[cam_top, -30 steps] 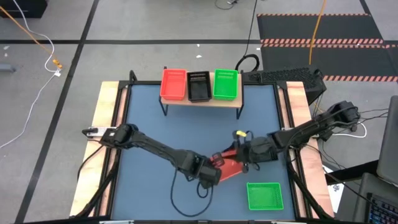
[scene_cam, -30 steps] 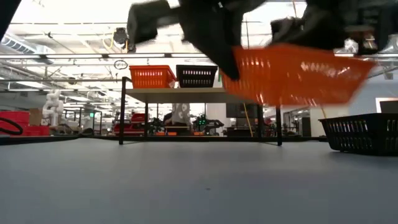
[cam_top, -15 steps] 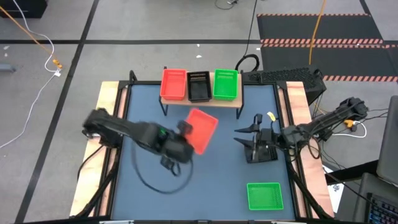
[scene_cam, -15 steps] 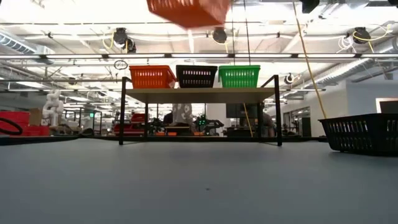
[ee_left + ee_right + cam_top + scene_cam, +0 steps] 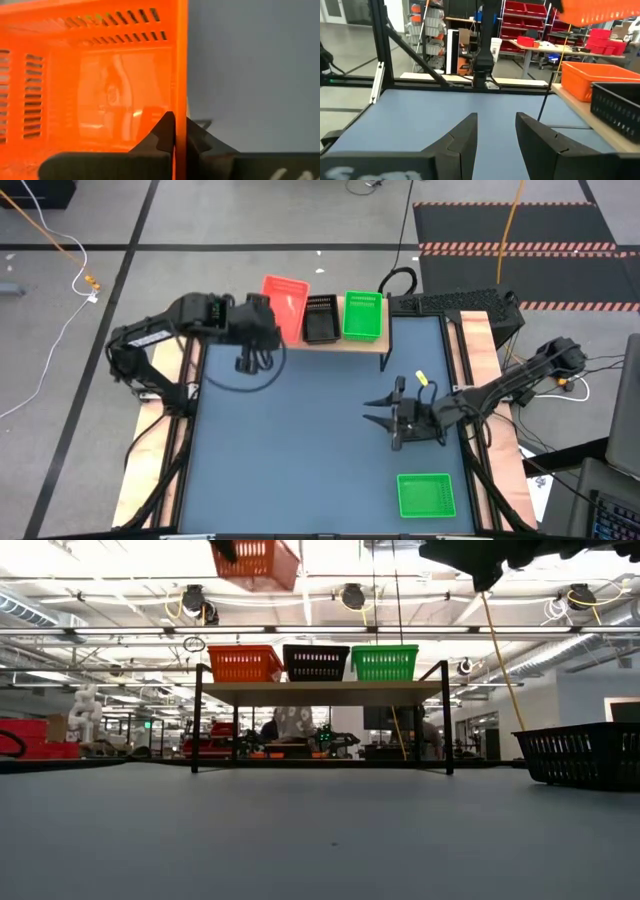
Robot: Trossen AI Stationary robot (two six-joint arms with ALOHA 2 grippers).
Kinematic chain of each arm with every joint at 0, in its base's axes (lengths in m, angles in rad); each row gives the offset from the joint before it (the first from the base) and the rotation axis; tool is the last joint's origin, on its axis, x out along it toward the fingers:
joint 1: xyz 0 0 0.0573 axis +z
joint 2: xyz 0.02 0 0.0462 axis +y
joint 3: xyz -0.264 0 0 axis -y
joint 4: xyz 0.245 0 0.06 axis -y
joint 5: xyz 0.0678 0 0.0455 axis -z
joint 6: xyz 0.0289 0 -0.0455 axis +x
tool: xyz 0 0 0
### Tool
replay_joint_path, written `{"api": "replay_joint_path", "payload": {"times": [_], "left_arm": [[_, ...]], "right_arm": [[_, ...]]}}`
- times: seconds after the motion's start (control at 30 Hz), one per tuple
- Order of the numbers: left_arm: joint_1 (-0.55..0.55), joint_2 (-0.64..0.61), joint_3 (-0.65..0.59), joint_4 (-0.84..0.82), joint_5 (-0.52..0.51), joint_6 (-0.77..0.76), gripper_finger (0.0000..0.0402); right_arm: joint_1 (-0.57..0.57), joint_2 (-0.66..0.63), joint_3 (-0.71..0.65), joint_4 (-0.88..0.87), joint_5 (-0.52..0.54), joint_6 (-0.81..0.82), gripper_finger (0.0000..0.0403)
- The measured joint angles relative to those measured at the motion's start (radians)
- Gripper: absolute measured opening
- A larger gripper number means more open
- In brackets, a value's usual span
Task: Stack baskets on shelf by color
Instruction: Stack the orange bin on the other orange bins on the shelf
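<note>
**A:** Item one, the shelf (image 5: 365,343)?

**B:** Listed at the far edge of the blue table (image 5: 300,440). A light-wood top on black legs. Three baskets are seen on it in the low view: a red basket on the shelf (image 5: 244,663), a black basket (image 5: 317,662) in the middle, a green basket (image 5: 385,662) at the other end.

**A:** Item two, the left gripper (image 5: 262,325)?

**B:** Raised above the shelf's red end. Its jaws are clamped narrow on the rim of a second red basket (image 5: 287,304), which is carried tilted in the air over the red one below. In the left wrist view the wall of that basket is pinched between the two dark fingers (image 5: 161,137).

**A:** Item three, the right gripper (image 5: 385,408)?

**B:** Recorded over the table's right half, well apart from the shelf. Its jaws are partly open and nothing is held.

**A:** Remaining stock?

**B:** One loose green basket (image 5: 426,495) is entered at the near right corner of the table.
</note>
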State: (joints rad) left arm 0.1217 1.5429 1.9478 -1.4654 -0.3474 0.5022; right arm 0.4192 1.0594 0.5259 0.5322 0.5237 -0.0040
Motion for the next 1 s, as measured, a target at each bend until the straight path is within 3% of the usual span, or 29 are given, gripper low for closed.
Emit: {"api": "replay_joint_path", "payload": {"times": [0.17,0.3,0.43,0.63,0.8,1.0], "left_arm": [[0.150,-0.002,-0.081,0.036,0.047,0.099,0.0004],[0.241,-0.001,-0.170,0.077,0.128,0.101,0.0009],[0.302,-0.009,-0.256,0.166,0.138,0.122,0.0005],[0.362,-0.009,-0.325,0.282,0.152,0.145,0.0021],[0.389,-0.009,-0.354,0.282,0.218,0.147,0.0052],[0.387,-0.009,-0.381,0.278,0.227,0.090,0.0086]], "right_arm": [[0.016,0.009,0.000,-0.002,0.000,-0.001,0.0127],[0.036,0.000,0.000,-0.024,0.000,0.010,0.0127],[0.050,-0.014,0.000,-0.081,0.000,0.046,0.0127],[0.055,-0.018,0.000,-0.132,0.000,0.079,0.0127],[0.055,-0.018,0.000,-0.152,0.000,0.089,0.0127],[0.055,-0.018,0.000,-0.153,0.000,0.090,0.0127]]}}
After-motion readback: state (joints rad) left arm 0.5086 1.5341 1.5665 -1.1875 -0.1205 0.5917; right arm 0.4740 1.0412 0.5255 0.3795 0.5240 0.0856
